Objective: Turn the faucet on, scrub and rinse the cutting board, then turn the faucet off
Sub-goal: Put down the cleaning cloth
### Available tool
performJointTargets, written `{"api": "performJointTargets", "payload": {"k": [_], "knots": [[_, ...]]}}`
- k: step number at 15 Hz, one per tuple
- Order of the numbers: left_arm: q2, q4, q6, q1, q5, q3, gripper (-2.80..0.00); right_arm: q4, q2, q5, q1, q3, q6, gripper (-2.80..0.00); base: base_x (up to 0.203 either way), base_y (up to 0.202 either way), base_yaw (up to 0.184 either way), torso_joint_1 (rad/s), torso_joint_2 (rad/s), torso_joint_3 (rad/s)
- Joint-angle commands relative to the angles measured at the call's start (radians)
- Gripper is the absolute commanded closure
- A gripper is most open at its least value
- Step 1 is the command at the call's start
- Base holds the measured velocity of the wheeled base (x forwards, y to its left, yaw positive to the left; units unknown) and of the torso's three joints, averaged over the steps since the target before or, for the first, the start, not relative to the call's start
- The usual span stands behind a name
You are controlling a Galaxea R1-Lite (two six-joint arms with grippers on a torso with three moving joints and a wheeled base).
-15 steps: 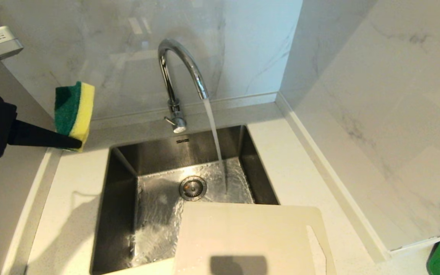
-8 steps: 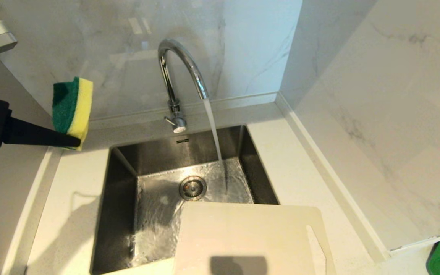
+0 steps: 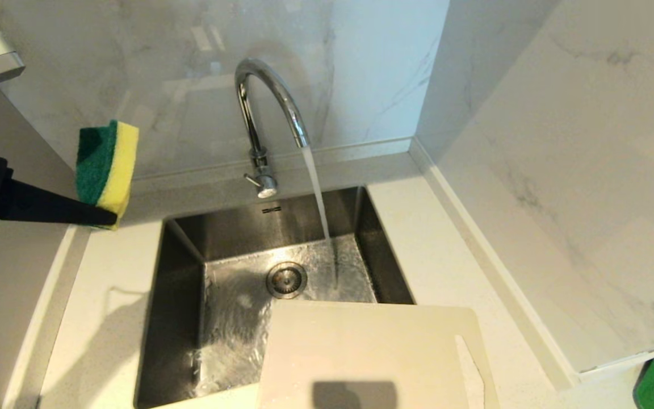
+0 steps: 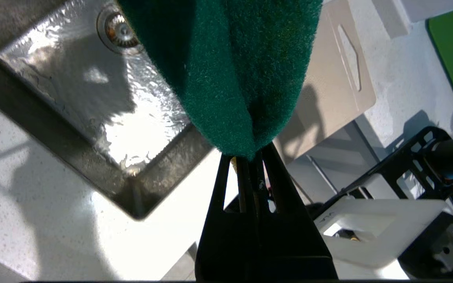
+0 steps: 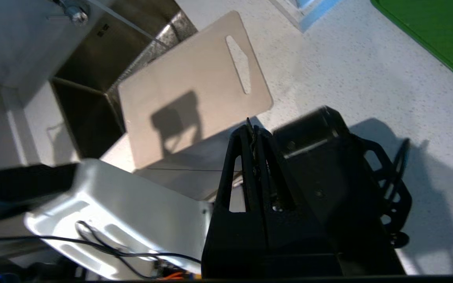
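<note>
The left gripper [image 3: 108,216] has drifted slightly toward the left edge with the sponge [image 3: 105,165]; the right gripper has shifted too. It pinches the sponge upright above the counter's [image 3: 105,318] back left corner. The faucet [image 3: 264,113] runs into the sink [image 3: 191,250]. The board [image 3: 361,352] lies flat over the sink's front right corner. The right gripper [image 5: 255,131], pressed together and empty, hangs off the front edge.

Right gripper [image 5: 255,131]: black fingers pressed together, empty. Beyond it, cutting board [image 5: 187,90], handle slot visible, overhanging the steel sink [image 5: 89,82]. Speckled countertop [image 5: 352,78]; green mat [image 5: 439,35] at corner.
</note>
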Motion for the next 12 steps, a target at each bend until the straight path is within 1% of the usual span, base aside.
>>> {"api": "performJointTargets", "payload": {"k": [1, 2, 3, 4, 5, 7, 9, 11, 12], "knots": [[0.000, 0.026, 0.016, -0.005, -0.001, -0.022, 0.00, 0.007, -0.126, -0.024, 0.010, 0.112, -0.054, 0.00, 0.000, 0.000, 0.000, 0.000, 0.00, 0.000], [0.006, 0.046, 0.034, -0.006, -0.001, -0.050, 0.00, 0.005, -0.123, -0.030, 0.013, 0.194, -0.115, 0.00, 0.000, 0.000, 0.000, 0.000, 0.00, 0.000], [0.021, 0.061, 0.040, -0.006, -0.001, -0.075, 0.00, -0.048, -0.121, -0.032, 0.014, 0.283, -0.162, 0.00, 0.000, 0.000, 0.000, 0.000, 0.00, 0.000], [0.040, 0.068, 0.041, -0.006, -0.001, -0.107, 0.00, -0.161, -0.120, -0.033, 0.015, 0.394, -0.211, 0.00, 0.000, 0.000, 0.000, 0.000, 0.00, 0.000], [0.057, 0.071, 0.041, -0.006, -0.001, -0.133, 0.00, -0.305, -0.120, -0.033, 0.015, 0.523, -0.269, 0.00, 0.000, 0.000, 0.000, 0.000, 0.00, 0.000], [0.054, 0.072, 0.042, -0.006, 0.015, -0.130, 0.00, -0.612, -0.119, -0.034, 0.015, 0.769, -0.384, 0.00, 0.000, 0.000, 0.000, 0.000, 0.00, 0.000], [0.047, 0.075, 0.040, -0.006, 0.017, -0.125, 0.00, -0.888, -0.119, -0.034, 0.015, 0.988, -0.475, 0.00, 0.000, 0.000, 0.000, 0.000, 0.00, 0.000], [0.041, 0.089, 0.039, -0.006, 0.019, -0.125, 0.00, -1.073, -0.119, -0.033, 0.015, 1.139, -0.534, 0.00, 0.000, 0.000, 0.000, 0.000, 0.00, 0.000], [0.039, 0.095, 0.039, -0.006, 0.019, -0.125, 0.00, -1.124, -0.119, -0.032, 0.015, 1.193, -0.560, 0.00, 0.000, 0.000, 0.000, 0.000, 0.00, 0.000]]}}
